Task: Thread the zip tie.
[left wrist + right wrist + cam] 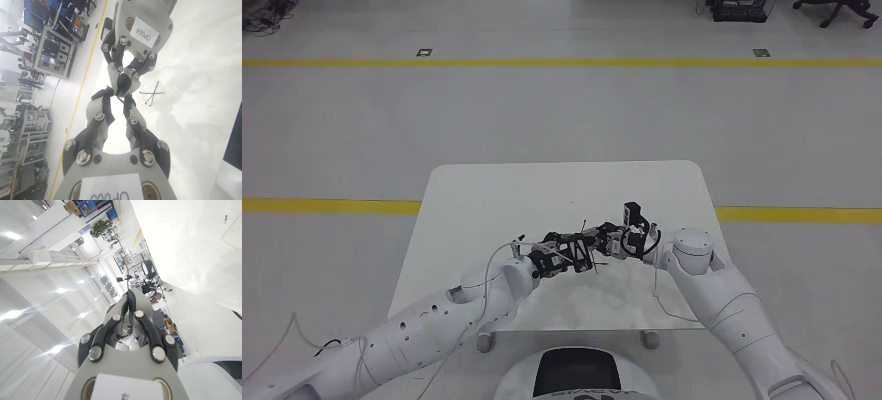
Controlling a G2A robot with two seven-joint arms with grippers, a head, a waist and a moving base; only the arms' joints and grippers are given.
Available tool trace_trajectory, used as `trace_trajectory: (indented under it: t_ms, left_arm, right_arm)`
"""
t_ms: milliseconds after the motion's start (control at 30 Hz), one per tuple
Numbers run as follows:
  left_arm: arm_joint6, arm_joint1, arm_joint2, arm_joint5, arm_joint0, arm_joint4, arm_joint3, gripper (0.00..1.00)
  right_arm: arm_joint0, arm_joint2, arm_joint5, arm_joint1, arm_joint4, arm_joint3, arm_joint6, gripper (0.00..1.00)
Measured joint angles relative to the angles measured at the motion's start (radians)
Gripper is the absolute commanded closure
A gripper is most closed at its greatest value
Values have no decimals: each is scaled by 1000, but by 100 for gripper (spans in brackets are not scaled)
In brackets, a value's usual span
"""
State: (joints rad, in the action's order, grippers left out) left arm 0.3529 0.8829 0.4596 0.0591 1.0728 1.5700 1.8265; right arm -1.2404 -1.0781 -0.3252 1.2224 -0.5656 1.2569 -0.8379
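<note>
**Printed stickers on the gripper housings**

A white rectangular paper sticker [144,34] with black letters and digits, readable though upside down, sits on the grey metal housing of the right gripper [122,89]. The housing of the left gripper [117,95] carries a second white sticker [110,186], its black characters cut off at the frame edge.

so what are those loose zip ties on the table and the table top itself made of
Zip ties: thin black strips, likely nylon plastic, lying nearly straight and crossing one another. Table top: white and smooth, probably laminate, with a faint sheen and soft reflections.
</note>
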Motion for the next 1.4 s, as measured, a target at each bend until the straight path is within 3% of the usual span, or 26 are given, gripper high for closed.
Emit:
trace_trajectory:
  t_ms: [667,767,867,1133,1167,1200,1233,1400]
  left_arm:
    - [2,1,1,8,2,0,1,85]
    - [2,1,0,10,1,0,0,89]
    - [1,2,-1,11,1,0,0,100]
    - [-5,3,-3,13,1,0,-2,100]
    - [-6,3,-3,14,0,0,-2,100]
    - [-6,3,-3,14,0,0,-3,100]
    - [-7,4,-3,13,0,0,-3,100]
    - [-30,3,29,-3,23,-52,1,100]
  right_arm:
    - [4,13,3,-5,5,5,-7,100]
    - [4,13,6,-6,5,7,-7,100]
    - [3,14,8,-7,4,8,-6,100]
    - [1,16,14,-9,3,11,-4,100]
    - [1,16,14,-9,3,11,-5,88]
    - [1,16,15,-10,3,11,-6,37]
    - [1,17,15,-10,4,12,-6,0]
    - [-4,15,22,-12,15,25,9,0]
